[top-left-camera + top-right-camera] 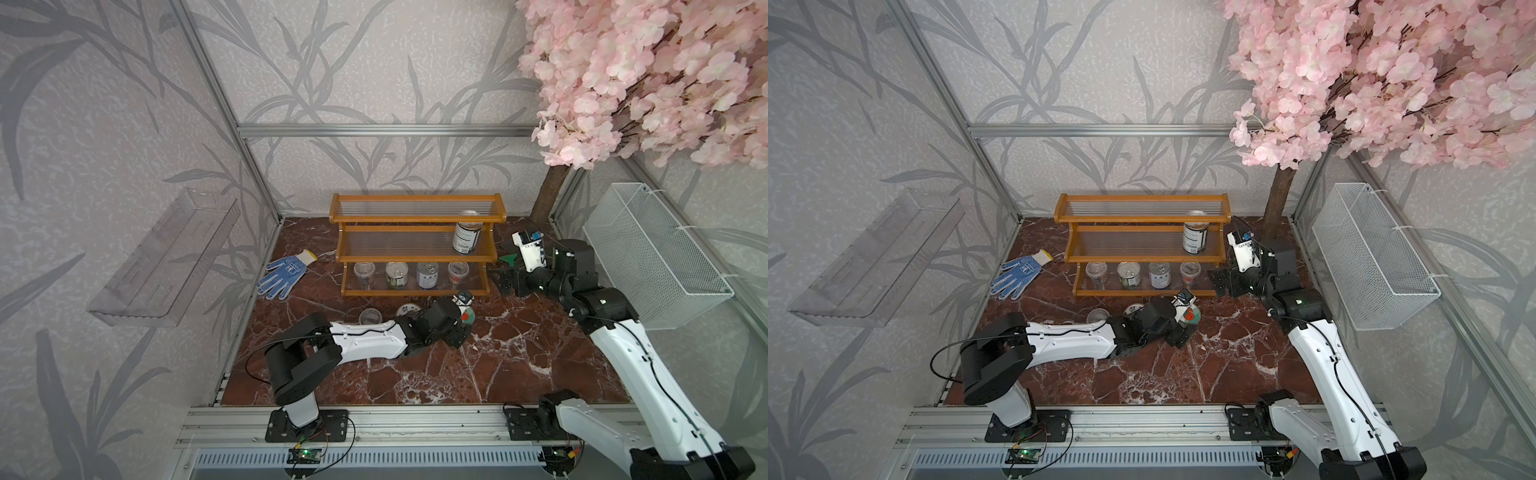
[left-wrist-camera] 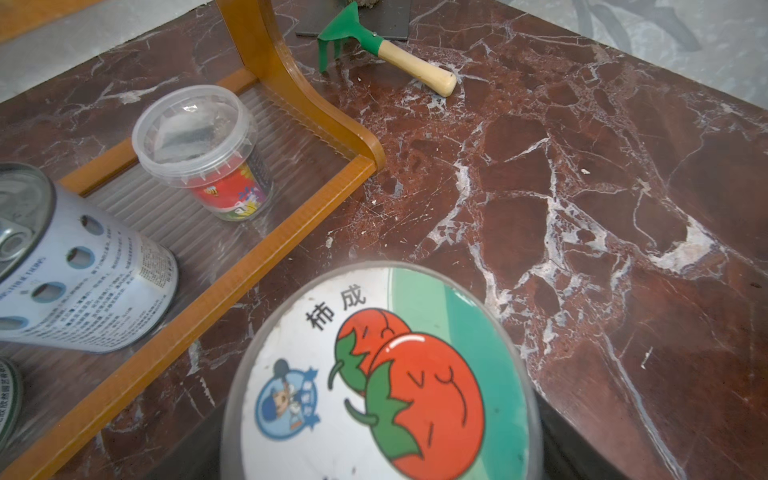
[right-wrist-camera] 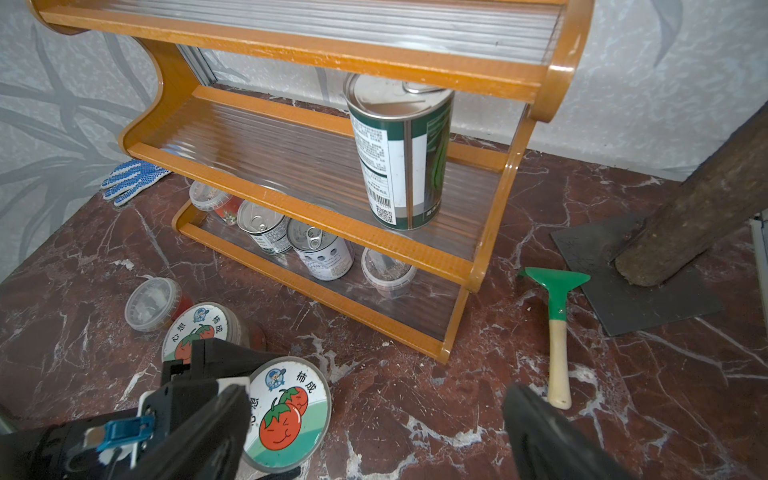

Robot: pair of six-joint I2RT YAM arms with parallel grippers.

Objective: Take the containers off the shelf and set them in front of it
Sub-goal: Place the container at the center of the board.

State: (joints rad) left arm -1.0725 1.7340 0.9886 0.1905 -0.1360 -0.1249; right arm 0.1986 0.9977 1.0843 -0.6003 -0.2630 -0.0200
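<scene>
Flanking the shelf [image 1: 415, 217]: blue glove [image 1: 282, 272], green rake [image 3: 559, 282], tree trunk [image 1: 548, 195].

The shelf [image 1: 415, 218] is orange-brown wood with clear ribbed panels. The bench [image 1: 519, 365] is dark red-brown marble veined in white. The tomato-lidded jar [image 2: 386, 374] has a white and teal lid with 2 red tomatoes, green leaves, black characters and a blue badge. The taller tin [image 3: 399, 153] wears a white and dark green label with black print. The short tin [image 2: 83, 270] is pale grey-white with blue-grey ovals. The clear cup [image 2: 208, 166] carries a red flowered label. The glove [image 1: 284, 272] is blue and white dotted, yellow at the cuff's edge. The rake [image 3: 556, 332] has a green head and pale wooden handle.
</scene>
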